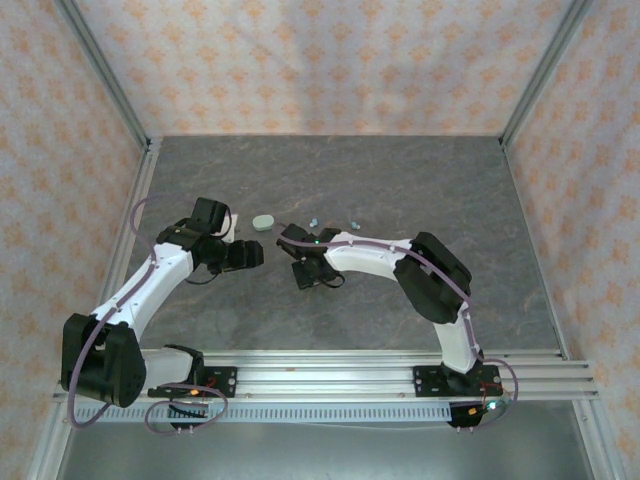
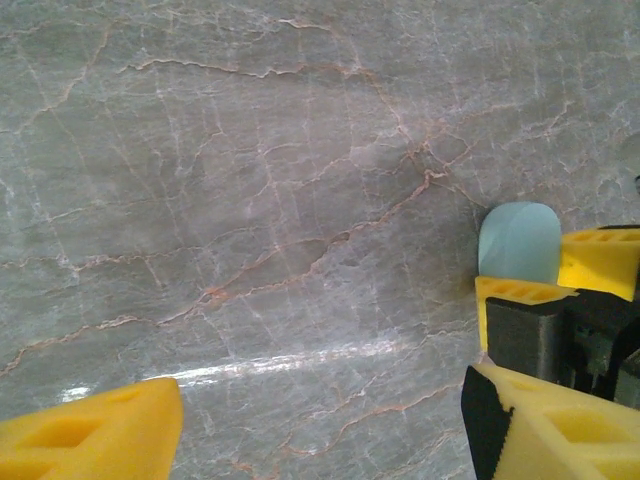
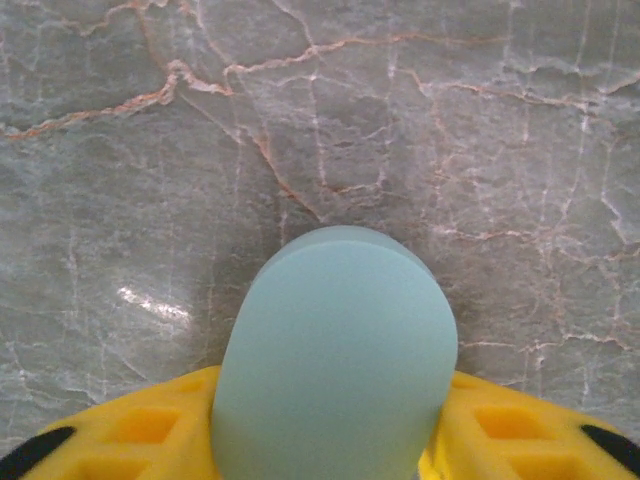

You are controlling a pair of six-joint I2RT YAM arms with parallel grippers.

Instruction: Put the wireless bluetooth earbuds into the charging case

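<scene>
My right gripper (image 3: 335, 415) is shut on a pale teal oval charging case (image 3: 340, 350), closed, which sticks out from between the yellow fingers (image 3: 150, 430) above the marble table. In the top view this gripper (image 1: 305, 270) sits mid-table. My left gripper (image 1: 248, 256) faces it from the left, and in its wrist view it is open (image 2: 320, 440) with bare table between the fingers. That view also catches the held case (image 2: 518, 243) at the right. Tiny light blue earbuds (image 1: 313, 221) (image 1: 355, 220) lie behind the right gripper.
A second teal oval case (image 1: 263, 221) lies closed on the table behind the left gripper. The grey marble tabletop (image 1: 420, 180) is bounded by patterned walls and aluminium posts (image 1: 105, 80). A rail (image 1: 330, 370) runs along the near edge.
</scene>
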